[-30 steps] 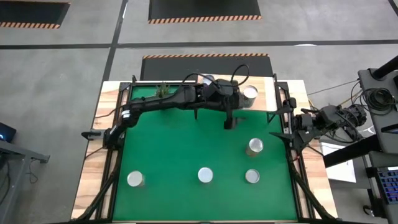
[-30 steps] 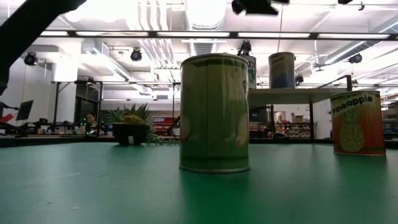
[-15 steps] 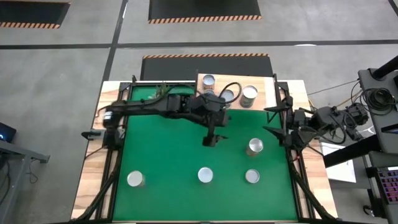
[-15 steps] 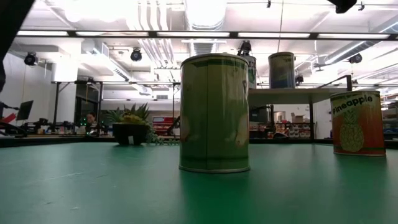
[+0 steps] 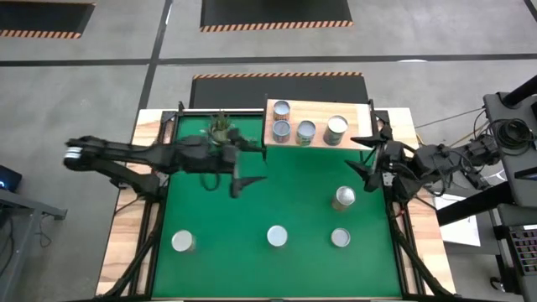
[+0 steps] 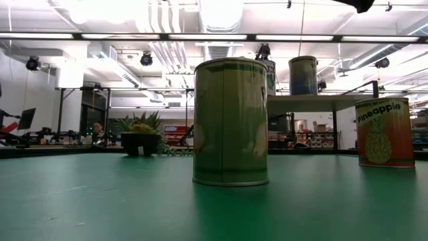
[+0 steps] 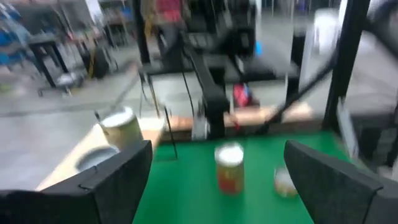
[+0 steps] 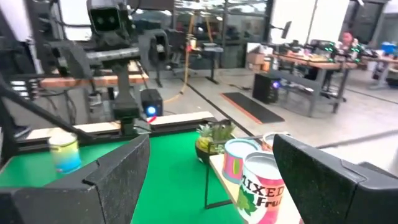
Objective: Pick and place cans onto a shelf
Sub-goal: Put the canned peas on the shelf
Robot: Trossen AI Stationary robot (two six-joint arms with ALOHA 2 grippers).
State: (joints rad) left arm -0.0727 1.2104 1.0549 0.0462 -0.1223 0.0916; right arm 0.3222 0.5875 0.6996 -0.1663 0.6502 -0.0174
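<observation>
The light-wood shelf stands at the table's far edge with several silver-topped cans upright on it. More cans stand on the green mat: one at the right, two near the front, one at the front left. My left gripper hangs open over the mat's left-centre and holds nothing; its wrist view shows a red-labelled can ahead. My right gripper is open and holds nothing at the mat's right edge, beside the shelf's right end.
A small potted plant sits at the far edge, left of the shelf. The low view shows a green-labelled can close up and a pineapple can to its right. Black frame rails run along both sides of the mat.
My left gripper has swung away from the shelf, toward the table's left and near side, staying open and holding nothing as the arm folded back. My right gripper has rolled and edged a little inward over the mat's right edge. The cans have kept still.
</observation>
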